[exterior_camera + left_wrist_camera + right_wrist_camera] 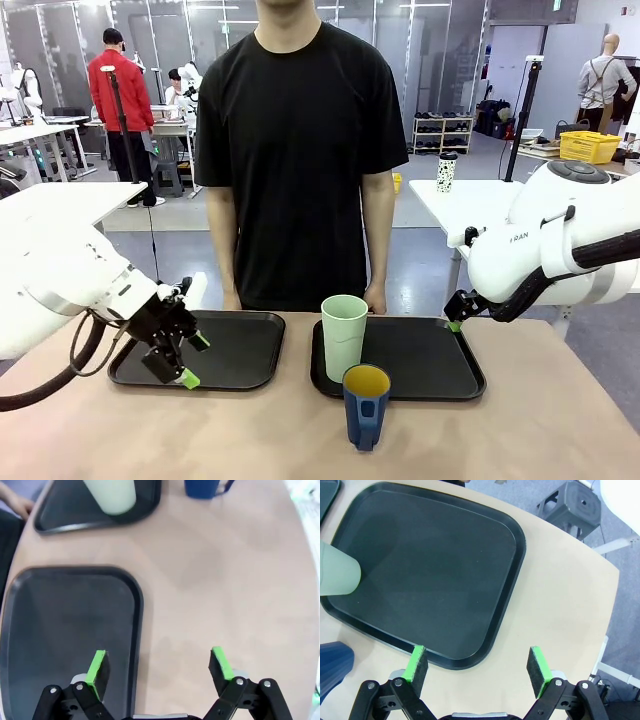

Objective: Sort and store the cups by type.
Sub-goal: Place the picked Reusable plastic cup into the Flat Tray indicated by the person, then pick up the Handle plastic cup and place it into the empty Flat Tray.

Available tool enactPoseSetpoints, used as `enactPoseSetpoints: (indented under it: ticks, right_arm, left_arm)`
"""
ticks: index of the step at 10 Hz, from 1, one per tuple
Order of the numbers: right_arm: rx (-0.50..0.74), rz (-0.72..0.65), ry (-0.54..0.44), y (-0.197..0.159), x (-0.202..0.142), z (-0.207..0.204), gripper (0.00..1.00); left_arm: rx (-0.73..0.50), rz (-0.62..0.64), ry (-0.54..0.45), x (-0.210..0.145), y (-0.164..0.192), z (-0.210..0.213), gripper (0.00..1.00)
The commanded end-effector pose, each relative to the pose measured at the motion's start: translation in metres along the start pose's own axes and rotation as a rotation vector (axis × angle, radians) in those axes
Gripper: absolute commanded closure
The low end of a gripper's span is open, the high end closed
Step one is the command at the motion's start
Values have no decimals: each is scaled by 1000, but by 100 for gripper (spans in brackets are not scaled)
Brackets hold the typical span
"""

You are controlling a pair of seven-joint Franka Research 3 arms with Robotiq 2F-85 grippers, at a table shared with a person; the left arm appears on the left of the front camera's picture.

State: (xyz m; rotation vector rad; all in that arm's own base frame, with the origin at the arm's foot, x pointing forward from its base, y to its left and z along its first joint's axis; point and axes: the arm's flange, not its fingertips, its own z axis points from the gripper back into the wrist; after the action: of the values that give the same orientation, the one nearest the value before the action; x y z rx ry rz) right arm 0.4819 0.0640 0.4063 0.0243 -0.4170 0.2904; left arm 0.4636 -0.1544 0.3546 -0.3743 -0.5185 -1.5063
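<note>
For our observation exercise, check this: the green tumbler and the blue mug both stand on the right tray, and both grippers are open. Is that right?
Not quite. The mug stands on the table just in front of the right tray, not on it, as the front view shows. The tumbler does stand on that tray, and the left gripper and right gripper are open.

The left claw (194,361) hangs low and tilted, fingers spread wide; the right claw (477,666) is likewise spread wide, gripping nothing.
</note>
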Motion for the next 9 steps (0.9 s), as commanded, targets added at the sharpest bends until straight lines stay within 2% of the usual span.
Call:
enactPoseSetpoints:
  ticks: [1, 2, 9]
  right_arm:
    - [1, -1, -4, -1, -1, 0, 0]
    - [1, -1, -4, -1, -1, 0, 0]
    - [1, -1, -4, -1, -1, 0, 0]
  left_arm:
    - [3, 22, 39, 5, 4, 7, 0]
    - [0, 0, 0, 0, 0, 0, 0]
    - [0, 0, 0, 0, 0, 0, 0]
